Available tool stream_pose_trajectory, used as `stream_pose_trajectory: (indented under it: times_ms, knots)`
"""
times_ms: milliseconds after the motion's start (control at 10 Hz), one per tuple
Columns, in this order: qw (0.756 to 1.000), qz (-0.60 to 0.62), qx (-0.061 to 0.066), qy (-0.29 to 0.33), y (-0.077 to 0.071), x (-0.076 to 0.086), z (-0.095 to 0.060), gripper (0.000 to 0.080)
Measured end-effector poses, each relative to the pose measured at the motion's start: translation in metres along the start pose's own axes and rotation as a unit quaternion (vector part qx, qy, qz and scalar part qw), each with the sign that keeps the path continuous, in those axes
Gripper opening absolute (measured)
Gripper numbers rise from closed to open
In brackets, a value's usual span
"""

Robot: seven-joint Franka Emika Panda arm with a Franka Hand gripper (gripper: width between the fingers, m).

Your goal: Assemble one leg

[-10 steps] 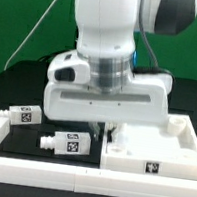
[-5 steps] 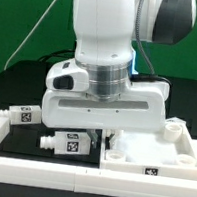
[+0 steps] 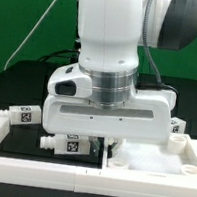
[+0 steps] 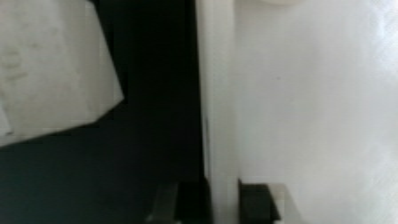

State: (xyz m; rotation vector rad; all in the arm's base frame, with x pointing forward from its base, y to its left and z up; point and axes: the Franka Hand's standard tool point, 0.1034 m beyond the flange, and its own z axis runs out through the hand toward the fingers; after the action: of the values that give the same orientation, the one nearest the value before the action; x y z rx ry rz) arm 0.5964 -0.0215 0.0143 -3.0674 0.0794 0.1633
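The large white tabletop (image 3: pixel 160 155) lies at the exterior view's right, near the front. My gripper (image 3: pixel 102 144) is down at its left edge. In the wrist view the two dark fingertips straddle the tabletop's thin white wall (image 4: pixel 221 120), and my gripper (image 4: pixel 221 205) looks shut on it. One leg (image 3: pixel 65 143) with a black-and-white tag lies on its side just left of the gripper. A second leg (image 3: pixel 24 114) lies further left. A third leg (image 3: pixel 174 125) shows partly behind the hand at the right.
A white rim (image 3: pixel 37 164) runs along the front and left of the work area, on a black table (image 3: pixel 18 81). A blurred white shape (image 4: pixel 54 70) lies across a dark gap from the tabletop in the wrist view. The arm's body hides the middle of the scene.
The hand has come lower and slightly to the exterior view's right. The tabletop has shifted toward the front rim with it. The legs on the left have not moved.
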Motion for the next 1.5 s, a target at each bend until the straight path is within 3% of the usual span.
stream_pose_trajectory:
  times_ms: [400,500,600,700,900,1100,1500]
  knots:
    - [1.0,0.01,-0.007,0.0,0.001,0.0,0.0,0.0054]
    - [1.0,0.011,-0.006,0.0,0.0,0.0,0.0,0.0125]
    - [1.0,0.011,-0.006,0.0,0.0,-0.001,0.0,0.0272]
    - [1.0,0.011,-0.005,-0.003,0.0,-0.003,-0.001,0.0272]
    - [1.0,0.01,0.001,-0.012,-0.015,-0.026,-0.031,0.0593]
    - [1.0,0.016,0.006,-0.025,-0.026,-0.037,-0.067,0.0632]
    - [0.999,0.021,0.006,-0.023,-0.026,-0.036,-0.068,0.0649]
